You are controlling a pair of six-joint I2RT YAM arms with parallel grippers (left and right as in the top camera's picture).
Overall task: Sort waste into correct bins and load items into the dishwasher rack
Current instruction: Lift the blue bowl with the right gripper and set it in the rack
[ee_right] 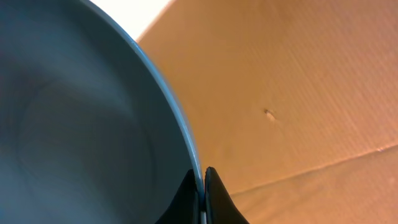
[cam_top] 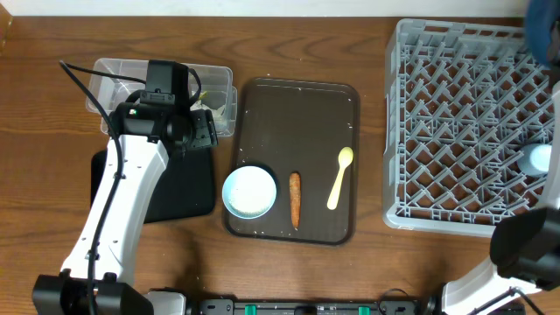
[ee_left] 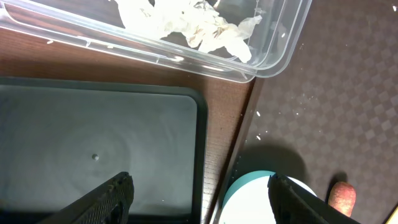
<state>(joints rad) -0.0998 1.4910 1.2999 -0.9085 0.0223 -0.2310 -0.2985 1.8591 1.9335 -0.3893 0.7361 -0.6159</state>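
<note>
With the jaws of the right gripper pinching only the rim of the dark-blue plate over the far corner of the dishwasher rack, the plate may pivot or slip onto the pegs; the left gripper hangs with jaws spread, empty, above the black tray.

Rack at right edge, serving tray centre with bowl, carrot piece, spoon, tub far-left holding tissue, shallow tray before it.

Grey lattice rack, orange carrot, pale-yellow spoon
</note>
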